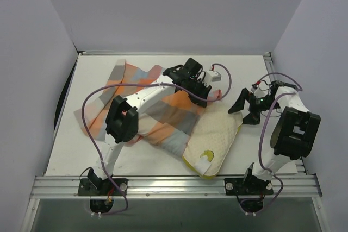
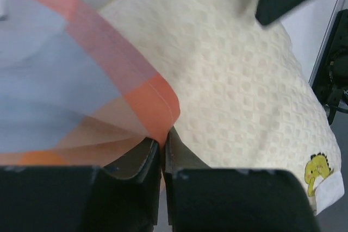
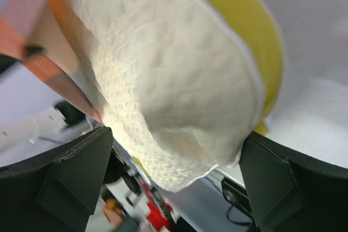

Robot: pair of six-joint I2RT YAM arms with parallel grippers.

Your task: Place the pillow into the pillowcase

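The checked pillowcase (image 1: 136, 99) lies crumpled across the left and middle of the table. The cream dotted pillow (image 1: 215, 134) lies slanted at centre right, its near corner with the yellow figure (image 1: 206, 153) and white tag toward the front. My left gripper (image 1: 202, 97) is shut on the pillowcase's orange hem (image 2: 163, 107) and holds it lifted over the pillow (image 2: 239, 80). My right gripper (image 1: 243, 110) is open at the pillow's far right corner. In the right wrist view that corner (image 3: 179, 112), with its yellow side edge (image 3: 255, 31), sits between the spread fingers (image 3: 81, 161).
White walls close in the table on the left, back and right. A metal rail (image 1: 174, 183) runs along the front edge by the arm bases. Purple cables (image 1: 89, 129) loop from both arms. The pillow's near corner reaches almost to the front rail.
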